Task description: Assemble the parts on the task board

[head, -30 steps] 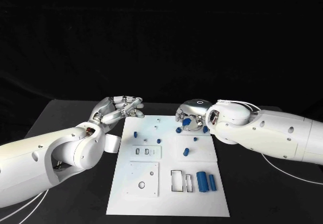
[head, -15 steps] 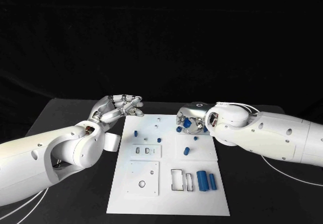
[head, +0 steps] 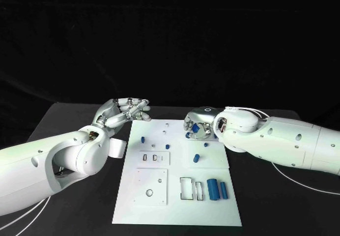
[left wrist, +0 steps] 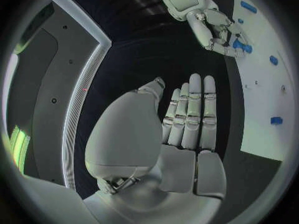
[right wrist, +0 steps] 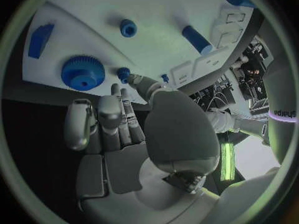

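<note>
The white task board (head: 177,206) lies in the middle of the black table. My right hand (head: 199,123) hovers over its far right corner with the fingers bent down. Just beyond the fingertips a blue gear (right wrist: 81,72) lies flat on the board (right wrist: 93,15). A small blue peg (right wrist: 123,73) stands by the thumb tip. The right hand (right wrist: 118,134) holds nothing that I can see. My left hand (head: 126,111) floats off the board's far left corner. Its fingers (left wrist: 190,109) are partly bent and hold nothing.
Two blue bars (head: 216,190) lie beside rectangular slots near the board's front right. A blue peg (head: 196,158) and small blue pieces (head: 142,140) stand mid-board. A blue block (right wrist: 40,35) sits beside the gear; a round stud (right wrist: 127,27) and a cylinder (right wrist: 198,39) sit nearer me.
My right hand has turned at the wrist and shifted slightly toward the near edge over the gear. The left hand has crept a little away from me.
</note>
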{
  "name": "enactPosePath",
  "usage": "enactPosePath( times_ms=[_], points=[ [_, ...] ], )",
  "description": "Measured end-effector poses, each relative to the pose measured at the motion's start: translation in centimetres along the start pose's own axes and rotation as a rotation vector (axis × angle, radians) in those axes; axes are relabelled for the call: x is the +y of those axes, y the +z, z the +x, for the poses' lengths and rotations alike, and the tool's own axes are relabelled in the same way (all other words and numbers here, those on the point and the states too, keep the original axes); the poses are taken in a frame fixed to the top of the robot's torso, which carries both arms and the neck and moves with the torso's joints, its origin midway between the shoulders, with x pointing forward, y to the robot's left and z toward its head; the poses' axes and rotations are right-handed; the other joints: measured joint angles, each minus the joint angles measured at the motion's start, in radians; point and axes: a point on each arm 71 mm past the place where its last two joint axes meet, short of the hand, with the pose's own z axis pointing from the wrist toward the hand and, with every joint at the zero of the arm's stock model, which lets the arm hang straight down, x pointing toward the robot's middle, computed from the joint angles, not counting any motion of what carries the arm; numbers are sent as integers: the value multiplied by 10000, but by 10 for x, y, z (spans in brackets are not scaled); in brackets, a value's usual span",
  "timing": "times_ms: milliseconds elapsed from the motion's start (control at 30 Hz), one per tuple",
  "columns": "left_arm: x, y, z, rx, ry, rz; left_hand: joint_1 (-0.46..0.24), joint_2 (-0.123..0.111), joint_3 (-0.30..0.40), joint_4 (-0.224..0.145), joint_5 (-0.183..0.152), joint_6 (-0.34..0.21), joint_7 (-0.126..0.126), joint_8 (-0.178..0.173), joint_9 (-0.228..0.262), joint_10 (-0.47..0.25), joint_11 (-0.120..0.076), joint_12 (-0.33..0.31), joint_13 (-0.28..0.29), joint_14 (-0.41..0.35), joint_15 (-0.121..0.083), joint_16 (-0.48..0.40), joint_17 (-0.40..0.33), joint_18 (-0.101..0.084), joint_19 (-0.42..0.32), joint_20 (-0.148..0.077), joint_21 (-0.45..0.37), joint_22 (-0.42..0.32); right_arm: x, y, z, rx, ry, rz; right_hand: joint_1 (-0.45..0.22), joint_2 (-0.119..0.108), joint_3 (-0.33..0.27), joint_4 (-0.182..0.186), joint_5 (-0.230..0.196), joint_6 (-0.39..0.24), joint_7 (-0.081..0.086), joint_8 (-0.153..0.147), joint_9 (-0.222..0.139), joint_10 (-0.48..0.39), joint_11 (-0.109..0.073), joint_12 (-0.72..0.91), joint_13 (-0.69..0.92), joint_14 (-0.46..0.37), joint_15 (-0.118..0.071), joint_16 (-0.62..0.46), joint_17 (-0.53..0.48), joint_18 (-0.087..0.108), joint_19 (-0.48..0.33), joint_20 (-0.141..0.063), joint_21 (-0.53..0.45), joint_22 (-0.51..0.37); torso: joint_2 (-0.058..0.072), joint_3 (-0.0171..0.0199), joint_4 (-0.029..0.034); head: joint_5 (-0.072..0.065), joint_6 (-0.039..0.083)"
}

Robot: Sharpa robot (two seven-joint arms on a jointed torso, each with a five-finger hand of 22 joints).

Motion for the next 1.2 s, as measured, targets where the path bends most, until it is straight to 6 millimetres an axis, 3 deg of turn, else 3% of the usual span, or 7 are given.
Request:
enactPosePath(
  times_ms=[200, 533, 600, 900, 1200],
  points=[
    [0, 0, 0, -1, -23, -8, -38, 38, 0, 0, 0, 0, 0, 0, 0, 0, 0, 0, 0, 0, 0, 39, 12, 0, 0, 0, 0, 8, 1, 1, 3, 75, 31, 9, 0, 0, 77, 17, -42, 38, 37, 40, 39, 0, 0, 38, 12, 0, 0, 131, 110, 1, 107, 0, 108, 173, 3, 0, -4, -3, -46],
    [0, 1, 0, -38, -42, -30, -38, 38, 28, -28, 0, 0, 0, 0, 0, 0, 0, 0, -1, 0, 1, 39, 38, -1, 0, 0, 0, 8, 2, 3, 7, 236, 73, 5, 87, 87, 253, 4, -42, 234, -51, 154, 170, 129, -55, 176, 37, 0, 0, 227, 120, -5, 107, 0, 154, 240, 3, 6, -12, -56, -81],
    [1, 2, -1, -46, -44, -35, -38, 39, 28, -28, 0, 0, 0, 0, 0, 0, 0, 0, -1, 0, 1, 39, 38, -1, -1, 0, 0, 8, 2, 3, 8, 260, 78, 12, 138, 138, 355, -15, -124, 245, -62, 223, 214, 215, -79, 220, 37, -1, 0, 298, 169, -154, 146, -39, 207, 332, 3, 6, -15, -39, -89],
    [1, 2, 0, -55, -68, -61, -38, 38, 56, -56, 0, -1, 0, 0, -1, -43, 32, 1, -1, -1, 1, 39, 50, -1, 0, 0, 0, 8, 2, 4, 8, 251, 100, 51, 414, 413, 974, -298, -815, 365, -113, 378, 476, 468, -145, 334, 23, -17, -58, 460, 207, -154, 264, -149, 389, 636, 15, 12, -12, -7, -91],
    [1, 2, -1, -50, -89, -83, -37, 38, 56, -56, 0, 0, 0, 0, -1, -43, 32, 1, -1, -1, 1, 39, 49, 0, 0, 0, 0, 16, 3, 5, 8, -8, 129, 170, 569, 565, 1275, -517, -1009, 435, -114, 433, 621, 520, -128, 398, 19, -1, -74, 589, 235, -152, 399, -147, 504, 901, 41, 15, -6, 30, -128]
  ],
)
